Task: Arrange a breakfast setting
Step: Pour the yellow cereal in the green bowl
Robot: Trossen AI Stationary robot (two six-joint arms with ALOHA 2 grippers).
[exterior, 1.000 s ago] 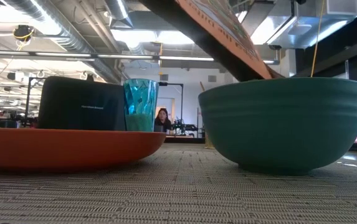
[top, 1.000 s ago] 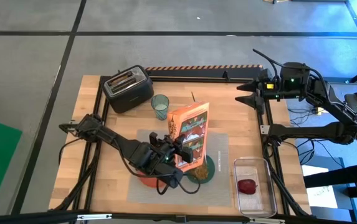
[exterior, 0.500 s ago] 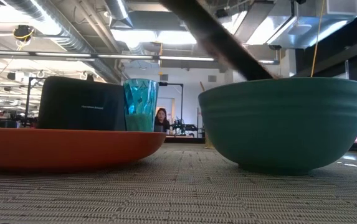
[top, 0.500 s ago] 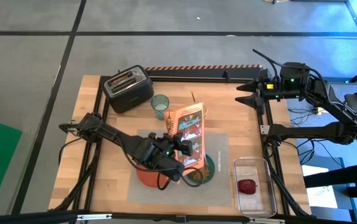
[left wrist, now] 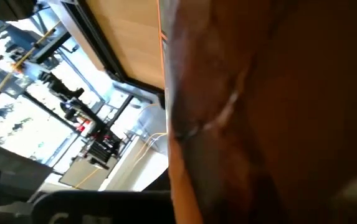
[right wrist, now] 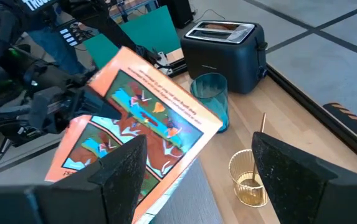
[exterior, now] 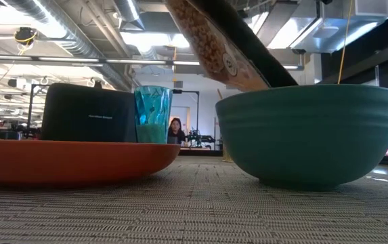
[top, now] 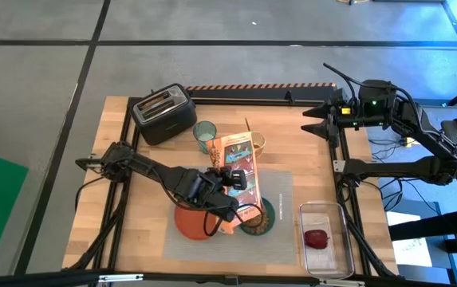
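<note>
**Cereal box tipped over the teal bowl**

At the left of the wooden slat table [top: 308,151] the black toaster [top: 164,113] stood with its two slots up, boxy and matte. Beside it was the green-tinted glass [top: 205,135], faceted and translucent. The left gripper [top: 226,180] was clamped tight on an orange cardboard cereal box [top: 240,171], a flat printed carton held tilted, its long axis running from near the glass down toward the teal bowl [top: 261,215], with the lower end over the bowl. In the low view cereal pieces showed against the box's side just above the bowl's rim.

The round orange plate [top: 188,223] lay smooth and shallow on the grey rectangular placemat [top: 280,187], whose coarse woven ribbing showed clearly in the low view. The bowl, thick-walled with faint ridges, sat just right of the plate on the same mat. Behind the box stood a small gold wire cup [right wrist: 250,177] with a thin stick upright in it.

Farther right, off the mat, a clear rectangular plastic tub [top: 324,235] held the small red fruit [top: 316,238]. The right gripper [top: 311,119] waited at the table's far right edge, fingers spread wide and empty.

Beyond the table was grey floor, an open workshop with ceiling ducts and strip lights, and a person far off.
</note>
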